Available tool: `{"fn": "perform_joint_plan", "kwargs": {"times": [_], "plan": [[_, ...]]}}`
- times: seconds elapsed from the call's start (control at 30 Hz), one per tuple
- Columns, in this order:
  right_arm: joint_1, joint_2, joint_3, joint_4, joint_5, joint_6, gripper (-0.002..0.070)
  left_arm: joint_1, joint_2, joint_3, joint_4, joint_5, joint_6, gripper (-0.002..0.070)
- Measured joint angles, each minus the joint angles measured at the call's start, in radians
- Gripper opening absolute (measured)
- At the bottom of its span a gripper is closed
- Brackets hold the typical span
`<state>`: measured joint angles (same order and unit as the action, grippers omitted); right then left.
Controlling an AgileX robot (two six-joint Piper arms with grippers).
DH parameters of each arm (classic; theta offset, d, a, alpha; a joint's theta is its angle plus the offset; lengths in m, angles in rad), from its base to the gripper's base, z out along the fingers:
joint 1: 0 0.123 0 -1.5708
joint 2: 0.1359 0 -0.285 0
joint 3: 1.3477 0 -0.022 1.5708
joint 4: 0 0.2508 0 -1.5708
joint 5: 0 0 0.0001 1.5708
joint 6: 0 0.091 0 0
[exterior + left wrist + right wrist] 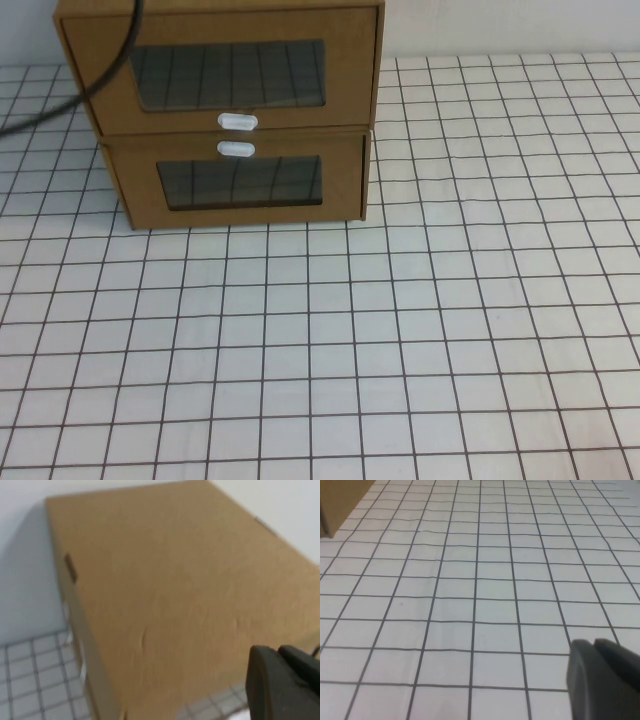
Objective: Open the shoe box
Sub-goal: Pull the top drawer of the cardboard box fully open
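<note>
Above: left claw [280,680] — box [175,595]; right [600,680] — table [470,580].

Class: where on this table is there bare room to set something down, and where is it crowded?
Free: the white gridded tablecloth in front of and right of the stacked brown cardboard shoe boxes; the shut right gripper hovers over it. Crowded: far left, where the boxes stand, left gripper above their top.

dark grey left gripper [280,680], right gripper [599,677]
</note>
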<state>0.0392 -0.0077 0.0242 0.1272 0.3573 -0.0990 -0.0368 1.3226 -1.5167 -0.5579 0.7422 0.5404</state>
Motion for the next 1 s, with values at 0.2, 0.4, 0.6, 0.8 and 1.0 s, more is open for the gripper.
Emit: {"fn": "perform_joint_plan", "kwargs": {"times": [0.2, 0.4, 0.6, 0.8, 1.0], "plan": [[0.0, 0.0, 0.0, 0.0, 0.0, 0.0, -0.0013, 0.0, 0.374, -0.53, -0.032, 0.266, -0.009, -0.0002], [0.0, 0.0, 0.0, 0.0, 0.0, 0.0, -0.0013, -0.002, 0.68, -0.925, -0.036, 0.427, -0.071, -0.0002], [0.0, 0.0, 0.0, 0.0, 0.0, 0.0, -0.0013, -0.043, 0.812, -1.008, -0.002, 0.434, -0.085, -0.0002], [0.0, 0.0, 0.0, 0.0, 0.0, 0.0, -0.0013, -0.086, 0.851, -1.01, 0.02, 0.409, -0.074, -0.0002], [0.0, 0.0, 0.0, 0.0, 0.0, 0.0, -0.0013, -0.092, 0.858, -1.012, 0.04, 0.405, -0.07, -0.0002]]}}
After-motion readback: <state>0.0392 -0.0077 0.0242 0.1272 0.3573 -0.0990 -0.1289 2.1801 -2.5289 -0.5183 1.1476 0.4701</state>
